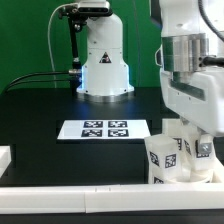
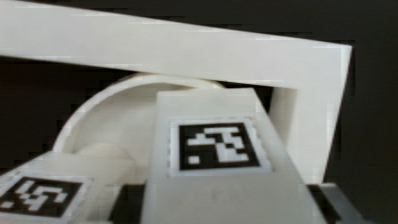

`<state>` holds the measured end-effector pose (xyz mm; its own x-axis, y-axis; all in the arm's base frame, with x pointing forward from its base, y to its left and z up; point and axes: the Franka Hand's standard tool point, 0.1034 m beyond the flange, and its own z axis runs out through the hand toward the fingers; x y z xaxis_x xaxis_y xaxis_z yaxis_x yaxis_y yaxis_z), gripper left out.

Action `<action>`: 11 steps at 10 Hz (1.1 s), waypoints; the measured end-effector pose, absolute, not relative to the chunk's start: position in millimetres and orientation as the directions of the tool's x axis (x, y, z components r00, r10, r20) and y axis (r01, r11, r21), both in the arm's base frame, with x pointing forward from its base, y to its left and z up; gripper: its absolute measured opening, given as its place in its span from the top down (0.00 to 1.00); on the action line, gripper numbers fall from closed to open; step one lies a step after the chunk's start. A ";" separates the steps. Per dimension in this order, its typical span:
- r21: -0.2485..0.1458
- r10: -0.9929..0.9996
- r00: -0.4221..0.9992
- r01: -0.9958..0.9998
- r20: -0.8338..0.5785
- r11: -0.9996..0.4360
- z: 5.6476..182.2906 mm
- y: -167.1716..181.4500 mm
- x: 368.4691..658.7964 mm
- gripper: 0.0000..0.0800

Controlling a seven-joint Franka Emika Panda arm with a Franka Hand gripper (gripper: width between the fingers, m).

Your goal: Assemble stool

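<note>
Closest to the wrist camera stands a chunky white leg bearing a black-and-white square tag — a coded pattern, no letters or numbers that can be read. A second leg with its own tag sits just beside it, cut off by the frame edge. Dark pads of the tool's fingers show at the picture's lower corners on either side of the first leg; the tool is drawn in narrow and pinching that leg. Behind the legs curves the rim of the round seat disc, mostly hidden by them, and beyond that runs a long white border rail, blurred.

In the exterior view the tool is buried among the stool parts at the near corner on the exterior view's right, only one fingertip visible — the tagged legs crowd around it and the seat cannot be made out there. A white border rail crosses the front of the black bench. Farther back, well apart from the stool, lies the marker board with four square tags, patterns only. Farthest stands the arm's white base, its top cut off; no brand name is readable on it.
</note>
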<state>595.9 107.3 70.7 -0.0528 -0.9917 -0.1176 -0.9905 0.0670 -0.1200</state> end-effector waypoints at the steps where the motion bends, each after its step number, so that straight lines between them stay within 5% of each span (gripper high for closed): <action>1: -0.114 -0.968 -0.195 -0.970 -0.156 0.214 72.0 108.0 598.0 0.58; 2: -0.107 -0.923 -0.336 -0.927 -0.189 0.359 73.4 110.0 600.4 0.58; 4: -0.104 -0.905 -0.377 -0.910 -0.199 0.402 73.4 110.7 600.5 0.58; 5: -0.104 -0.905 -0.377 -0.910 -0.198 0.402 73.2 110.7 600.4 0.49; 6: -0.108 -0.912 -0.359 -0.917 -0.196 0.384 73.1 110.8 600.4 0.49; 7: -0.109 -0.926 -0.326 -0.930 -0.193 0.350 73.3 111.0 599.7 0.28; 8: -0.102 -0.935 -0.299 -0.941 -0.193 0.322 75.0 111.9 598.9 0.21; 11: -0.143 -0.981 -0.040 -0.987 -0.190 0.068 96.3 120.9 600.9 0.19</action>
